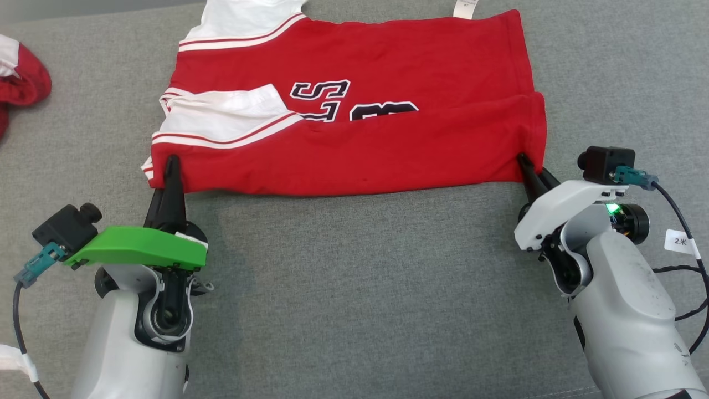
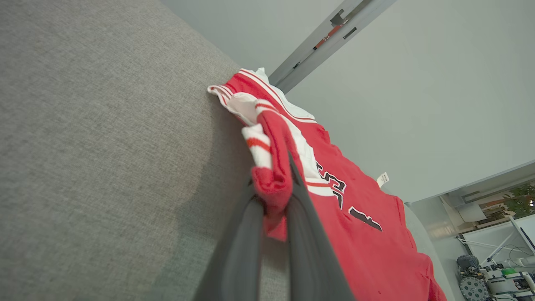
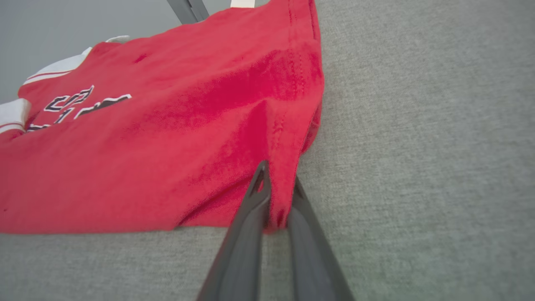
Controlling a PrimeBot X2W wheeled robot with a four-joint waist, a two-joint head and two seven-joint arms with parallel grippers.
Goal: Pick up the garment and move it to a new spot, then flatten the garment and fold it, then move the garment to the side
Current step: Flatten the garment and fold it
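Note:
A red garment (image 1: 354, 111) with white sleeves and black lettering lies on the grey fabric surface, its near long edge doubled over onto itself. My left gripper (image 1: 171, 163) is shut on the garment's near left corner; in the left wrist view its fingers (image 2: 301, 225) pinch bunched red and white cloth (image 2: 271, 179). My right gripper (image 1: 523, 162) is shut on the near right corner, and the right wrist view shows red hem (image 3: 280, 200) squeezed between the two dark fingers (image 3: 246, 234).
Another red and white piece of clothing (image 1: 19, 83) lies at the far left edge. The grey surface (image 1: 354, 288) stretches wide in front of the garment. A cable and a tag (image 1: 680, 241) hang by my right forearm.

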